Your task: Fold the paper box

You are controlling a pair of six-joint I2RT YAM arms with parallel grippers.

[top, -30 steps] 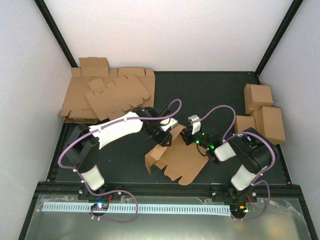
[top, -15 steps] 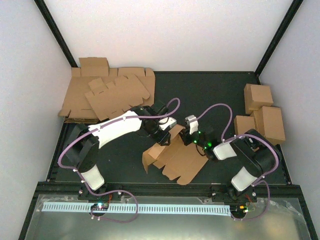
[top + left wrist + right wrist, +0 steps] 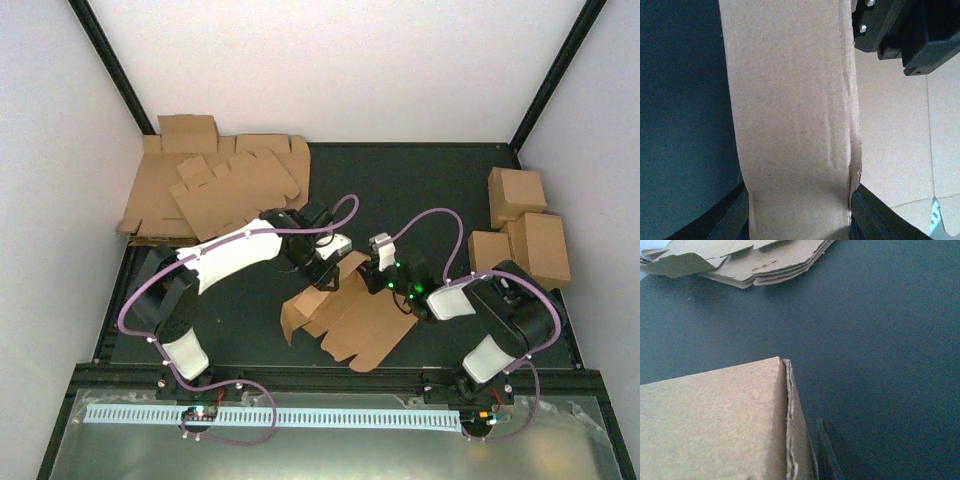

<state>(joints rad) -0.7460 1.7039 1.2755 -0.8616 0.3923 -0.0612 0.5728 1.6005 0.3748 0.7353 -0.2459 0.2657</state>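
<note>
Covering the whole work area is a dark matte mat (image 3: 430, 185), boxed in by plain white walls (image 3: 340, 70) on three sides, with black frame posts (image 3: 552, 78) running up the two far corners. Along the near edge, in front of the arm bases, lies a dull metal sheet (image 3: 340, 455) crossed by a white toothed strip (image 3: 300, 415). A thick heap of flat cardboard blanks (image 3: 215, 185) sits at the far left of the mat, and three folded boxes (image 3: 525, 225) cluster against the right wall.

The paper box (image 3: 355, 322) lies near the middle of the mat, between the two arms, mostly flat, with its left end flap raised. The left gripper (image 3: 326, 274) is closed across a strip of that cardboard; its wrist view shows the strip standing between the two dark fingers (image 3: 732, 220). The right gripper (image 3: 380, 260) is at the box's far edge, just beside the left one; whether its jaws hold the cardboard cannot be told
</note>
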